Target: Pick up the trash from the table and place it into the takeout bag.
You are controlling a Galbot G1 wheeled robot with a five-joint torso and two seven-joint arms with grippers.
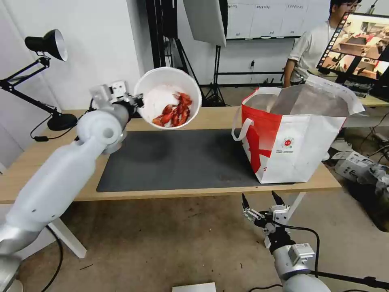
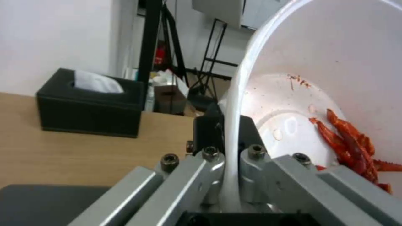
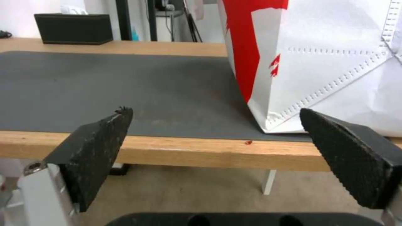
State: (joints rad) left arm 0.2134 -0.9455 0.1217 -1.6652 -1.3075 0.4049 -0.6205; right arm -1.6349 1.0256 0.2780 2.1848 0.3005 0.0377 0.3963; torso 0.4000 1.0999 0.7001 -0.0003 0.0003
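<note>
White bowl [image 1: 168, 97] of red shellfish scraps [image 1: 173, 114] hangs tilted, rim pinched by left pincer [image 2: 228, 163]; right pincer [image 1: 262, 199] gapes

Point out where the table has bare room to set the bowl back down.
The dark mat is bare from its left edge to the takeout bag. Bare wood lies left of the mat. The bag crowds the table's right end; the tissue box and lamp base sit along the back.

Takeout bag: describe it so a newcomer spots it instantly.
Start at the long light-wood table with its dark grey mat. On the mat's right end stands the takeout bag, mouth open. It is boxy, red-and-white, foil-lined, with white strap handles and a small round logo, unlike the black tissue box.
</note>
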